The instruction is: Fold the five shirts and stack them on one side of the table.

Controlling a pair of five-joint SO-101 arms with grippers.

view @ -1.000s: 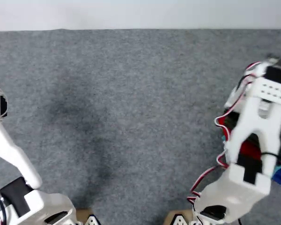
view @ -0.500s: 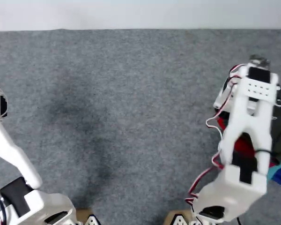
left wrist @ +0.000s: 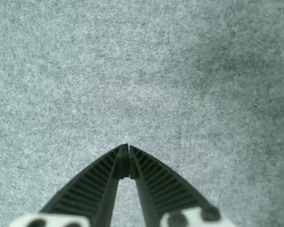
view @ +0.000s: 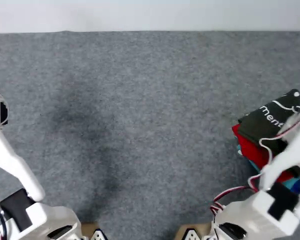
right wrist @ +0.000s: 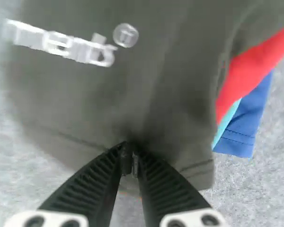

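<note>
Shirt stack point(view: 268, 124), four colours showing, left pincer point(left wrist: 128, 163) and right pincer point(right wrist: 128, 159) pressed together

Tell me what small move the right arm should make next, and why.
Probably draw the right arm back toward its base, clear of the shirts. Its jaws are shut with nothing between them, over the edge of the dark shirt, which lies folded on top of the red shirt and the blue shirt, so the placing looks done.
</note>
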